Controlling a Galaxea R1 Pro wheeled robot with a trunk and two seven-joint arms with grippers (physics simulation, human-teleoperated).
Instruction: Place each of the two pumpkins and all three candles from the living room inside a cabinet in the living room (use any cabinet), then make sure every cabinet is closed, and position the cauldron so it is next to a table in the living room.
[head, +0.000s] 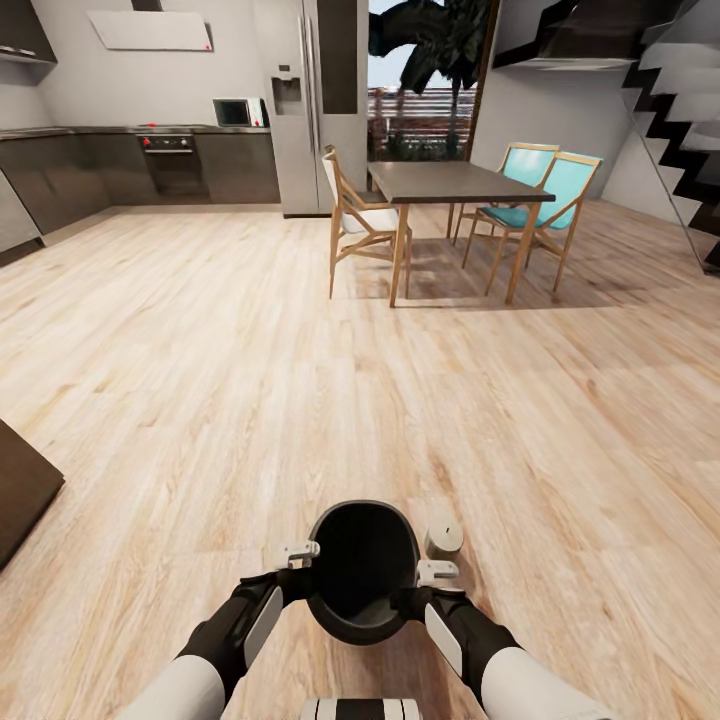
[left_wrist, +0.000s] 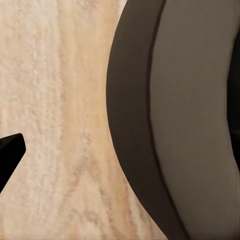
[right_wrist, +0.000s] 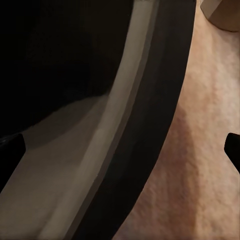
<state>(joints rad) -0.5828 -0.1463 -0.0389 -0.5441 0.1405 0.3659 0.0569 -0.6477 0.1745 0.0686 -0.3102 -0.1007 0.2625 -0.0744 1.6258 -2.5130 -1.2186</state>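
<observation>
both grippers, left (head: 298, 552) and right (head: 437, 572), are open at the rim of the round, smooth black cauldron (head: 362, 572) over grained wood floor (head: 300, 380).

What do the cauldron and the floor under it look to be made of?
The cauldron looks like dark cast metal or dull plastic: thick rim, matte black-grey skin, no glints. It is a render, so that stays open. The floor looks like pale wood planks with a visible grain and satin finish.

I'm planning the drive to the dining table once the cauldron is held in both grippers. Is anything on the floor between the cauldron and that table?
Nothing visible blocks the way: between the cauldron and the table lies bare wooden floor. A small pale cylinder stands on the floor just beside the cauldron's right side, and chairs flank the table's sides.
</observation>
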